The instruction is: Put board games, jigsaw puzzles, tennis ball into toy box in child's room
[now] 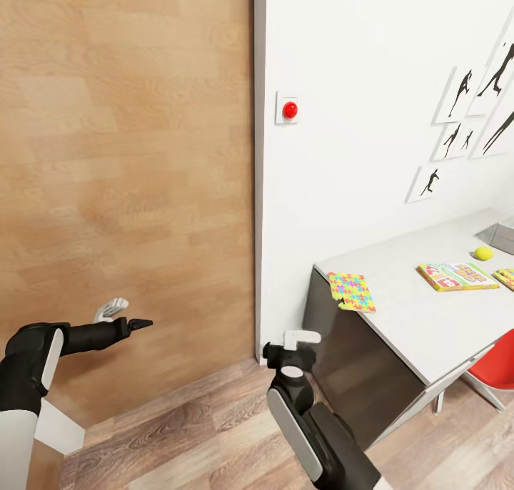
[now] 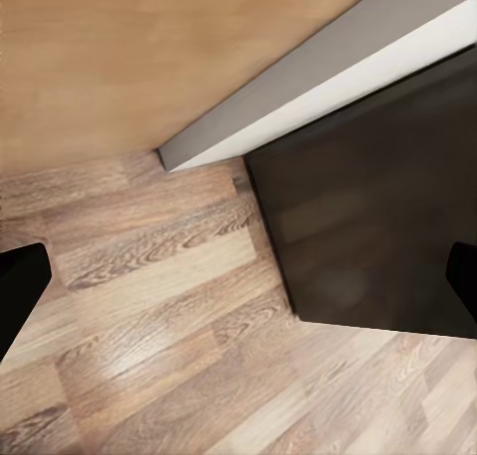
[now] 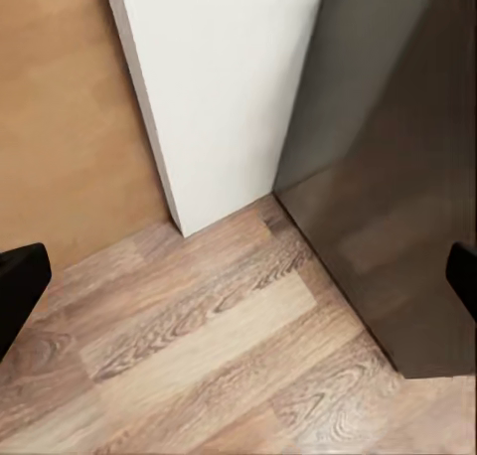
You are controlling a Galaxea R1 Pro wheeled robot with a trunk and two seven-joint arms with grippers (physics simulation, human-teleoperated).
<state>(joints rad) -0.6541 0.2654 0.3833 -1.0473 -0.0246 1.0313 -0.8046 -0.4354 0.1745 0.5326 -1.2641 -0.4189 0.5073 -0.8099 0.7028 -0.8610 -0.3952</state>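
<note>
Grippers are hanging low at the front of the head view, both empty. The left gripper is reaching forward toward the wooden door, and in the left wrist view its dark fingertips are sitting wide apart over the wood-plank floor. The right gripper is pointing at the dark end panel of the table; the right wrist view is showing its fingertips spread apart as well.

Farther on, a jigsaw puzzle is lying flat near the table's near corner, one edge just overhanging. Beyond it, the SKIP-BO board game is lying flat on the light-grey top, well apart from the puzzle. The tennis ball is sitting just behind the game. A second jigsaw puzzle is peeking in at the frame edge beside the game. The toy box is showing a grey corner behind the ball. A red chair is standing by the table. On the white wall, a red button and framed silhouettes are hanging.
</note>
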